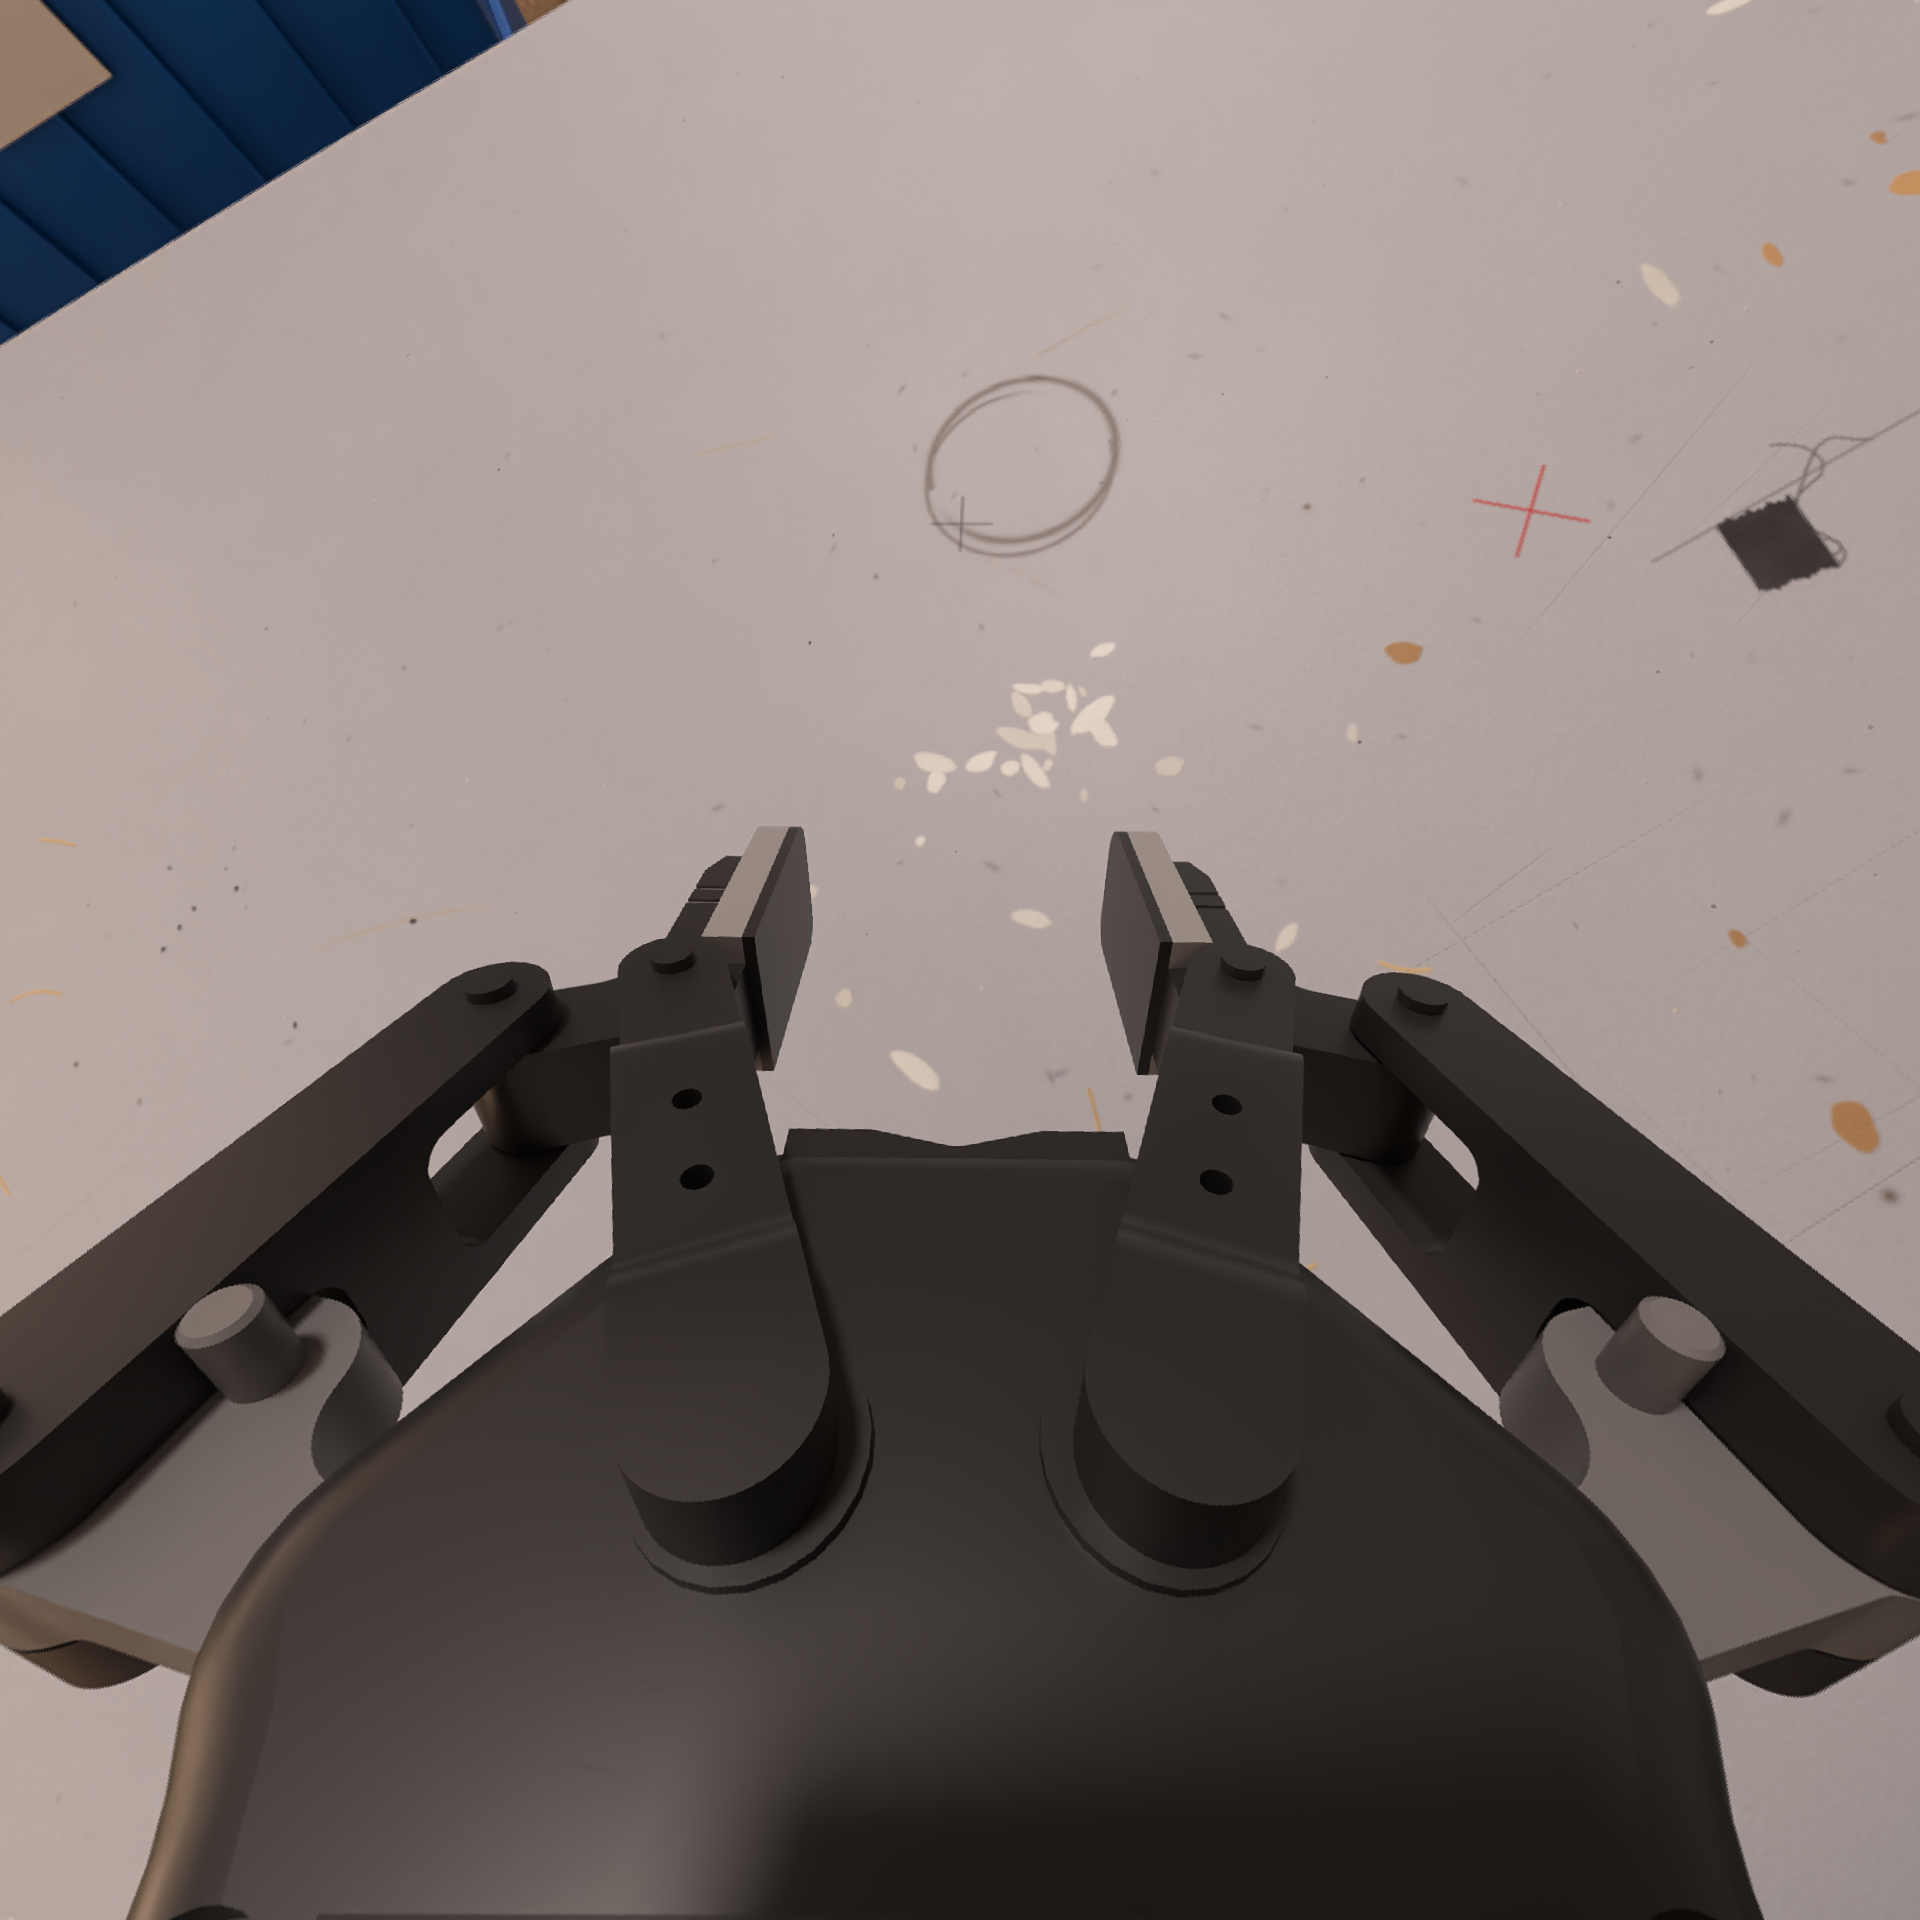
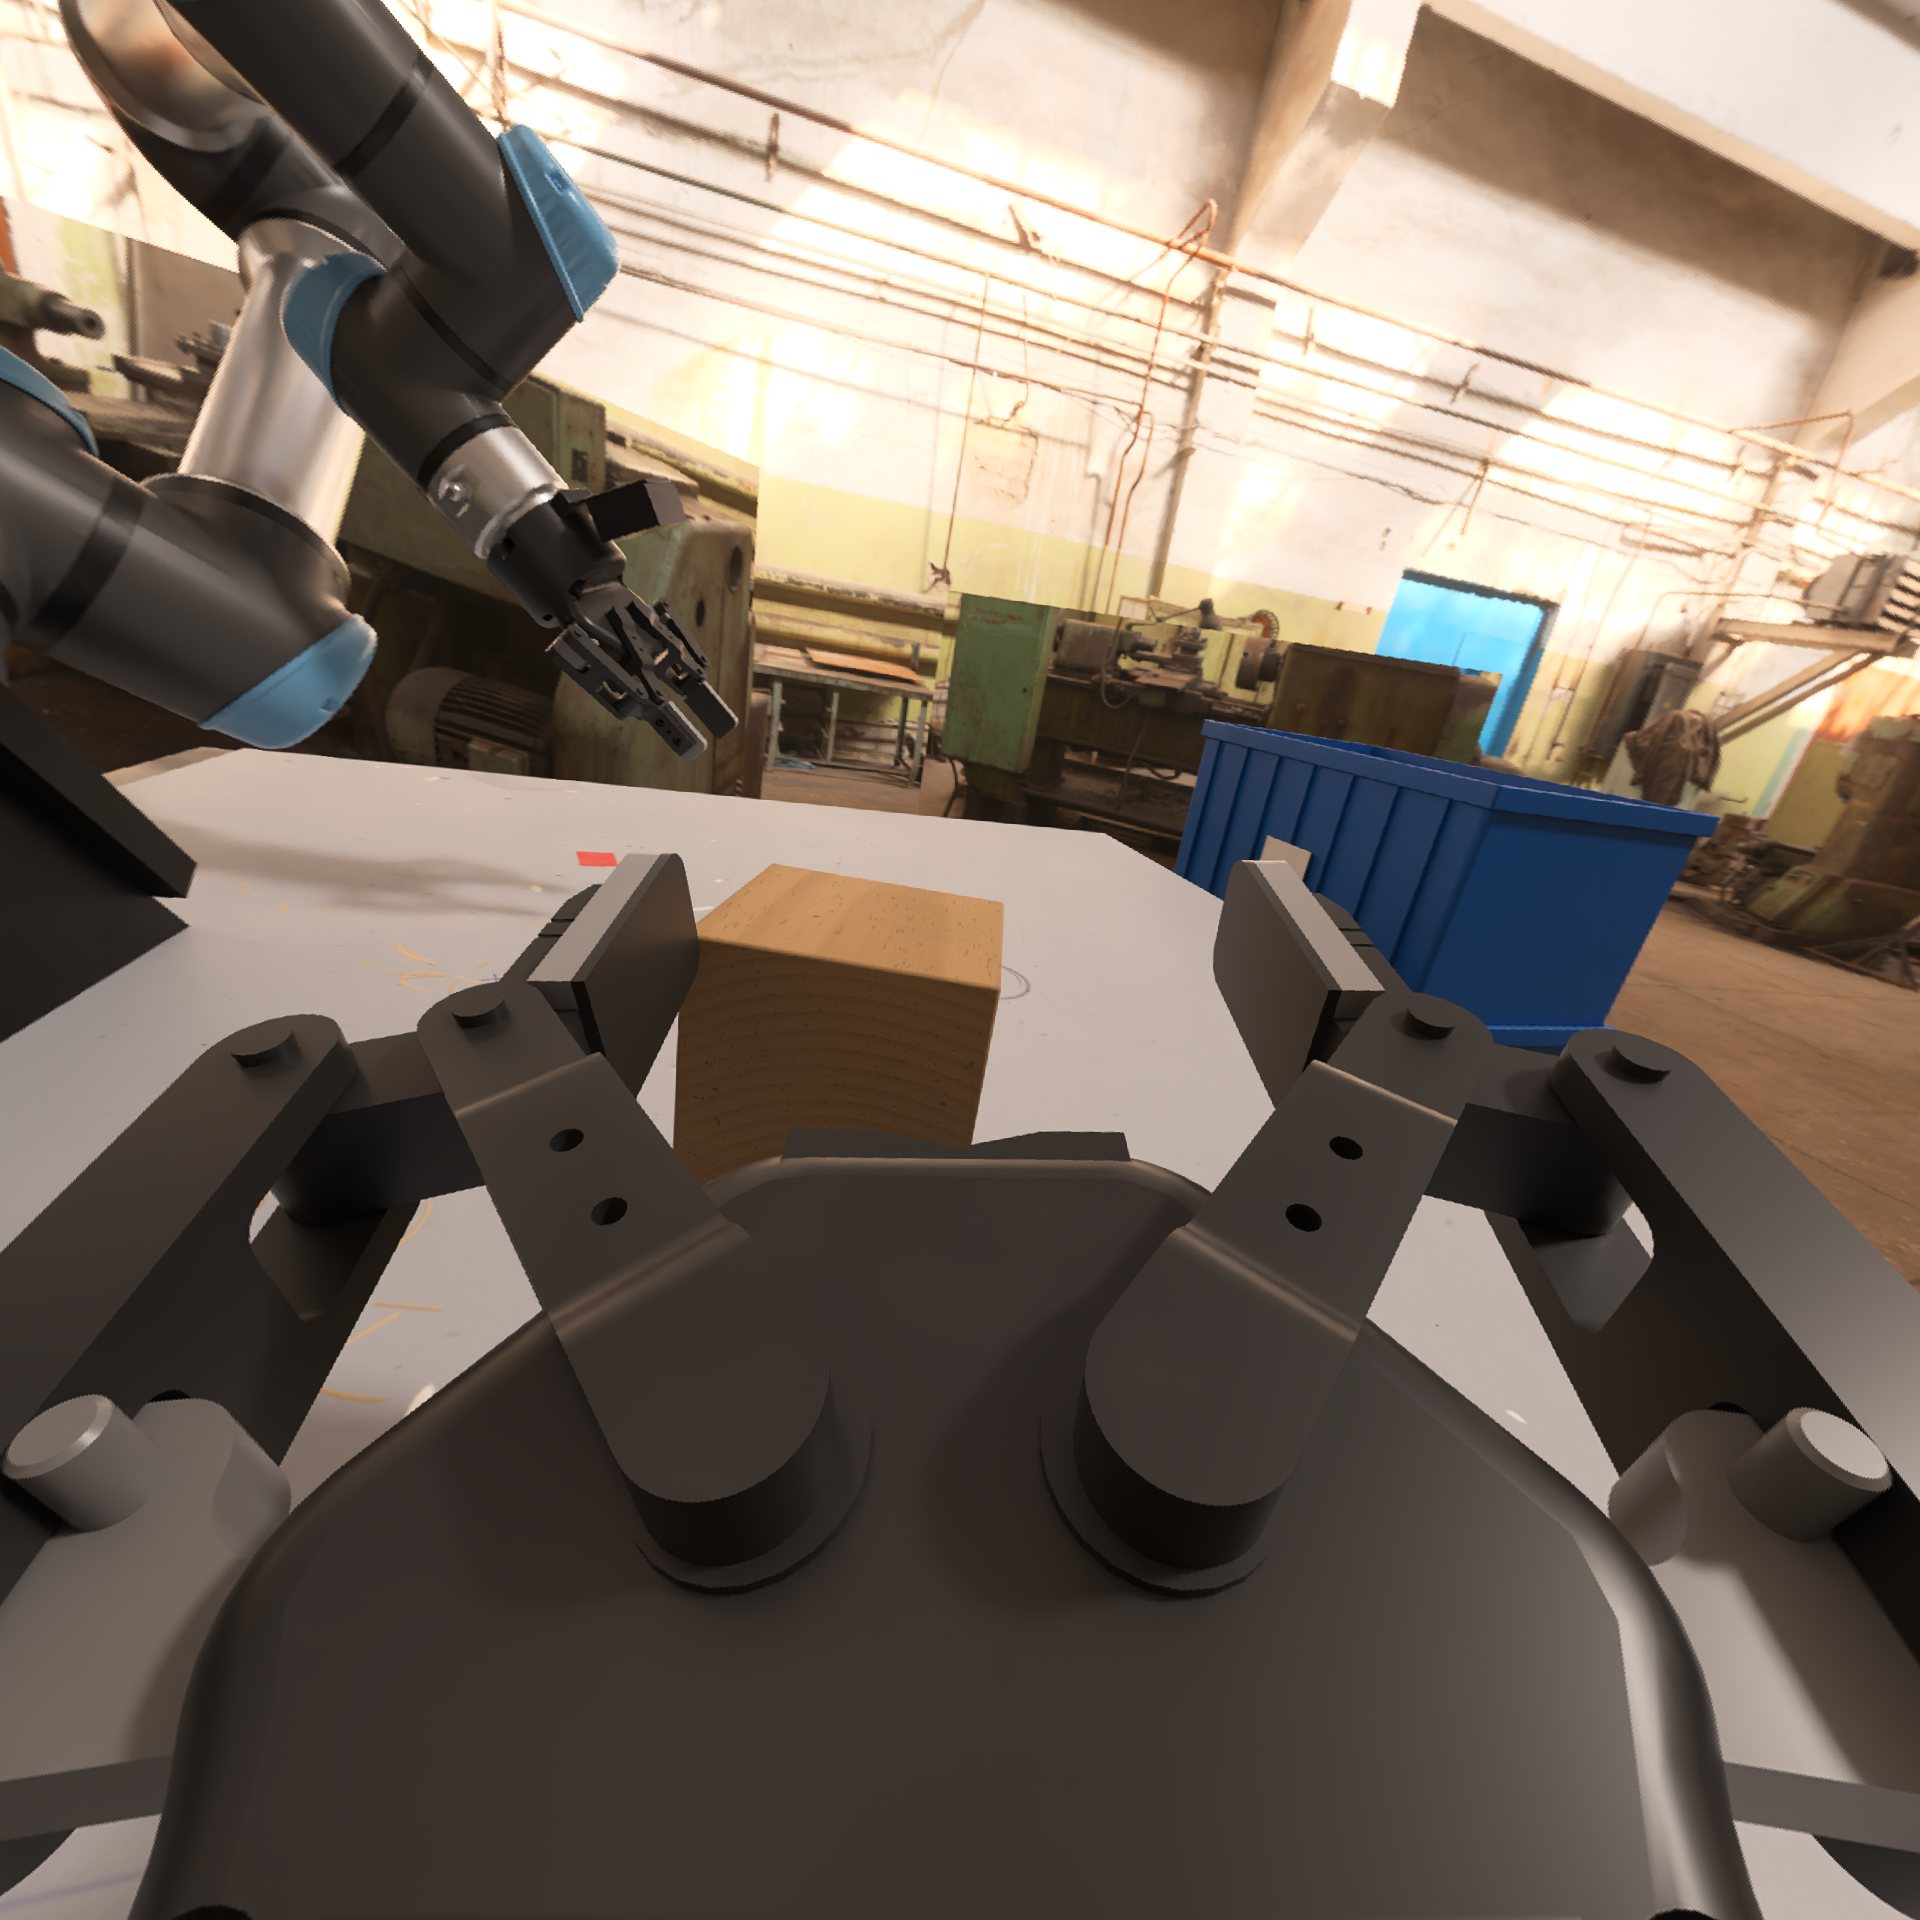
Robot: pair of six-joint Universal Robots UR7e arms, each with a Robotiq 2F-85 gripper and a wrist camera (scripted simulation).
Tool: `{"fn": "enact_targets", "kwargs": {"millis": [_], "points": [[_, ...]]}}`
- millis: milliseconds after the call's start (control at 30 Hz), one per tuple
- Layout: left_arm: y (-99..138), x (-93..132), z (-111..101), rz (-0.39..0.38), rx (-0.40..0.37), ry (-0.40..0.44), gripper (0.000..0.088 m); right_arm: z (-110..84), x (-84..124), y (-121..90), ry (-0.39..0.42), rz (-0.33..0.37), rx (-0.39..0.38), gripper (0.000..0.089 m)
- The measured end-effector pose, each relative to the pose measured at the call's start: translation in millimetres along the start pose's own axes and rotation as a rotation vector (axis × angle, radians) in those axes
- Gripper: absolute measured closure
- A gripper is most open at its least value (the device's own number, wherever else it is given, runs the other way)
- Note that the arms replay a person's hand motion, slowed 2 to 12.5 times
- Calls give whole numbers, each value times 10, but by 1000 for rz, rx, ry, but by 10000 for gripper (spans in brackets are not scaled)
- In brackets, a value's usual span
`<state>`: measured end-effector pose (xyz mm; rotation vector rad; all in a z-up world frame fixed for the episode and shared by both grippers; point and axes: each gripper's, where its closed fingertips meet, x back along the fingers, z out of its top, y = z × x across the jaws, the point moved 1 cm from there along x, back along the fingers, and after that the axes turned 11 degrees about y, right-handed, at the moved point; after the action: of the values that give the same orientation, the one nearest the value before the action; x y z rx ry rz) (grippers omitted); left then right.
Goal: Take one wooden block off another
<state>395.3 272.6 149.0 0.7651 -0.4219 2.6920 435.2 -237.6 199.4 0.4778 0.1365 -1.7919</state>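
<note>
A light wooden block (image 2: 842,1013) stands between the fingers of my right gripper (image 2: 951,956), close to the left finger (image 2: 634,956). The right gripper is open and is not clamped on the block; a wide gap lies between the block and the right finger. The block's base is hidden behind the gripper body, so I cannot tell whether another block lies under it. My left gripper (image 1: 956,914) is open and empty above the bare grey table (image 1: 520,623). It also shows far off in the right wrist view (image 2: 675,707), raised above the table. No block shows in the left wrist view.
A blue bin (image 2: 1455,883) stands past the table's right edge. The left arm's black base (image 2: 73,883) sits at the table's left. The table (image 2: 364,935) bears a pencil circle (image 1: 1023,462), a red cross (image 1: 1529,509), a dark patch (image 1: 1779,551) and paint flecks.
</note>
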Motion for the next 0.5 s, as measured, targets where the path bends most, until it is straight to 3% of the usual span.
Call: {"fn": "enact_targets", "kwargs": {"millis": [167,300,500], "points": [[-34,-61,42,-26,-24,-1,380,-37,-58,-30,-31,-4,25,39],[-71,-109,48,-43,-43,-14,384,-93,-111,-95,-93,32,27,140],[-151,-169,30,-58,-74,-41,403,-124,-196,-103,-162,-2,20,191]]}}
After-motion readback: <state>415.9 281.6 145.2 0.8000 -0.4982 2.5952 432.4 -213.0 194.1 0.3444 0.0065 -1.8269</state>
